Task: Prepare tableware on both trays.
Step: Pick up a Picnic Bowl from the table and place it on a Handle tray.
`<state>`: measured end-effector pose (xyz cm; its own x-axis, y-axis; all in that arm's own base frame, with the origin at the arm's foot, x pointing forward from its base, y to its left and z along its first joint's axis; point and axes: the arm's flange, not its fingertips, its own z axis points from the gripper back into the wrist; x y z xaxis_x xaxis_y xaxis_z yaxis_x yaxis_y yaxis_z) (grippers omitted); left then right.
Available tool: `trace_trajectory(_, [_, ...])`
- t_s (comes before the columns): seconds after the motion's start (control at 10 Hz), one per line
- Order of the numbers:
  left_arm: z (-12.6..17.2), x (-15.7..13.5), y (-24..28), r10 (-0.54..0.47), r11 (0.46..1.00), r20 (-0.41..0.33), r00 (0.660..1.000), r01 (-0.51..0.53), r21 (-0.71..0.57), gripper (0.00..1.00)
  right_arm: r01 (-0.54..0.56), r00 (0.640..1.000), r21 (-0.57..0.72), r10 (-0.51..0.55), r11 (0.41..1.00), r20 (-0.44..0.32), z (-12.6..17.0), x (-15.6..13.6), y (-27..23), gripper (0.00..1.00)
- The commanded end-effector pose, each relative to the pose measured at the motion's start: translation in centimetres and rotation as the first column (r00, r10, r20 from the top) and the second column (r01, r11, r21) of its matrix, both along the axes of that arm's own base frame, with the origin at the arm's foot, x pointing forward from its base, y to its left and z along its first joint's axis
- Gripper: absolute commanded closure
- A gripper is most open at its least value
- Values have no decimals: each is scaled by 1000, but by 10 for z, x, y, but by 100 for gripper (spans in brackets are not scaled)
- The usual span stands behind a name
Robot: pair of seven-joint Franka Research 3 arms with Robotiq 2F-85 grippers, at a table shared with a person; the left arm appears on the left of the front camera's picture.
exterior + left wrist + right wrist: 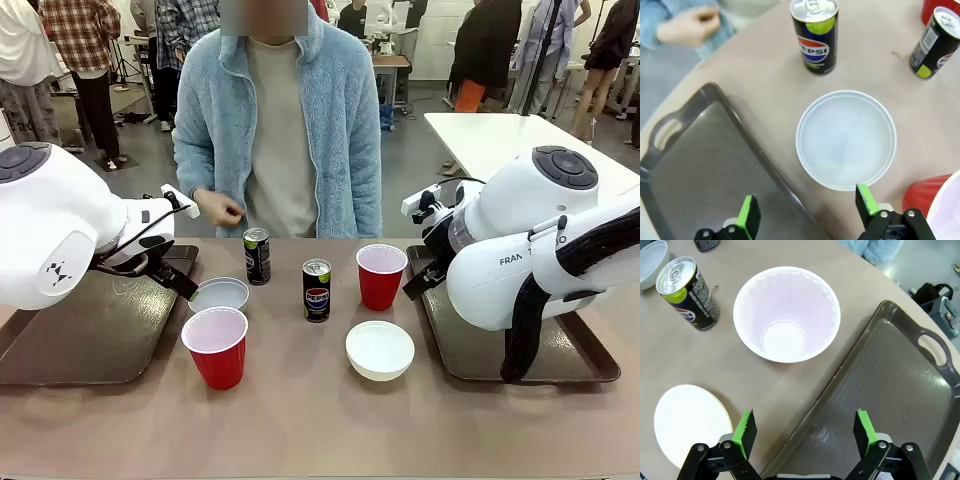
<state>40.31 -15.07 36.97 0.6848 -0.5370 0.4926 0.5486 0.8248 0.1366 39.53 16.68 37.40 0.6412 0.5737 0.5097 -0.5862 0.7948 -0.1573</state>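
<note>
Two dark brown trays lie at the table's sides, the left tray [90,335] and the right tray [470,355], both bare. Between them stand two red cups [216,347] [381,276], two white bowls [219,294] [380,350] and two dark cans [257,256] [317,290]. My left gripper [808,207] hangs open just above the near rim of the left bowl [846,139], over the tray edge [700,170]. Over the right tray's rim [890,405] my right gripper [804,432] stands open, short of the far red cup [786,315], with nothing held.
A person in a light blue fleece stands at the far side, one hand [222,212] held loosely closed above the table edge. A second white table [500,140] stands behind at the right. Other people move about in the background.
</note>
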Motion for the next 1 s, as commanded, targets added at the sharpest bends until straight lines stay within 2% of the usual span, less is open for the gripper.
trace_trajectory(0.0, [2,0,0,1,1000,5,1000,-1,-2,0,0,1000,0,0,1000,0,0,0,0,0])
trace_trajectory(0.9, [2,0,0,1,1000,5,1000,-1,-2,0,0,1000,0,0,1000,0,0,0,0,0])
